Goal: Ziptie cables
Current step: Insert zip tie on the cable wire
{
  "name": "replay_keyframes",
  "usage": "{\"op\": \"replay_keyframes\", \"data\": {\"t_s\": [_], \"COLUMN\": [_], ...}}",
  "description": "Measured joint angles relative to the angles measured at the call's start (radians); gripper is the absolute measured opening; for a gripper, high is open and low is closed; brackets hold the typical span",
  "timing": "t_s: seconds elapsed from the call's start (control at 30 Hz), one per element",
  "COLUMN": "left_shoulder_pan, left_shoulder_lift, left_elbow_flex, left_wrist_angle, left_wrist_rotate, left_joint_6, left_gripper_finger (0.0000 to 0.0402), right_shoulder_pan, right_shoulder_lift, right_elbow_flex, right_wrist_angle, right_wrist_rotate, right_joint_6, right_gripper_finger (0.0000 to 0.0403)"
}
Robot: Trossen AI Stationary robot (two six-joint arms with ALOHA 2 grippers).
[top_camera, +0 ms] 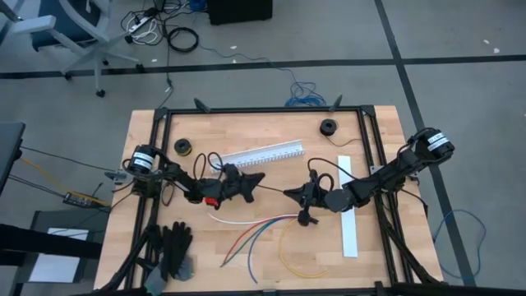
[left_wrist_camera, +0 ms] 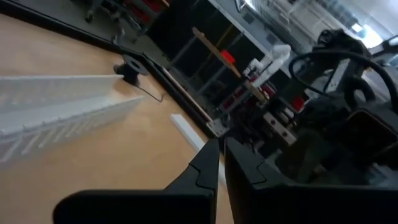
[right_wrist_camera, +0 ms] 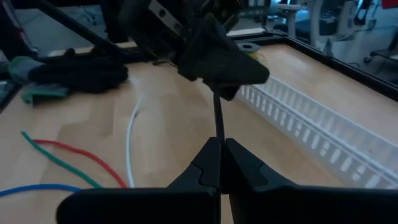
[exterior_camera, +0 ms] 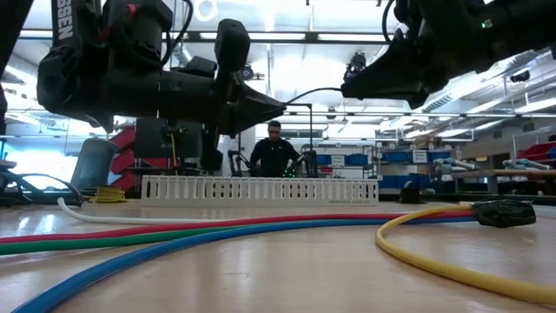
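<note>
The cables (top_camera: 255, 232), thin loose wires in white, red, green, blue and yellow, lay on the near middle of the pale wooden table (top_camera: 148, 140). They fanned out to the near left from a gathered end with a small dark plug (top_camera: 304, 218). The yellow one (exterior_camera: 434, 254) curled off in a loop to the near right. From table height the red, green and blue ran side by side, flat on the wood.

Just above that gathered end hung the right gripper (top_camera: 288, 193), claw pressed together and pinching a thin black plastic strip (right_wrist_camera: 218, 118). The strip ran straight across to the left gripper (top_camera: 261, 178), which hung just to the left and slightly farther back. Its fingers were closed tip to tip. The strip reached those tips, though whether they gripped it I couldn't make out. Both grippers were off the table, clear of the wires.

Beyond them, a long white slotted plastic channel (top_camera: 263, 154) lay across the far middle. A flat white bar (top_camera: 349, 215) lay to the right, under the right arm. Two small black rolls (top_camera: 182, 146) sat toward the far edge, one left, one right. A pair of black gloves (top_camera: 173, 248) was heaped at the near left corner. In the room behind, a person (exterior_camera: 274, 149) stood facing the table.
</note>
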Motion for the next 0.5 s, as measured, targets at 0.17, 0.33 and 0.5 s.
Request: {"op": "replay_keyframes", "data": {"t_s": [0.17,0.33,0.5], "left_shoulder_pan": [0.0,0.0,0.001], "left_shoulder_lift": [0.0,0.0,0.0], "left_elbow_flex": [0.0,0.0,0.0], "left_wrist_angle": [0.0,0.003,0.003], "left_wrist_rotate": [0.08,0.151,0.16], "left_joint_6": [-0.001,-0.005,-0.005], "left_gripper_finger": [0.0,0.0,0.0], "right_shoulder_pan": [0.0,0.001,0.001], "right_shoulder_lift": [0.0,0.0,0.0], "right_elbow_flex": [0.0,0.0,0.0], "right_wrist_angle": [0.002,0.003,0.011], "right_wrist_rotate": [-0.047,-0.123,-0.145], "right_joint_6": [0.001,-0.007,-0.002], "right_gripper_finger": [0.0011,0.0031,0.0059]}}
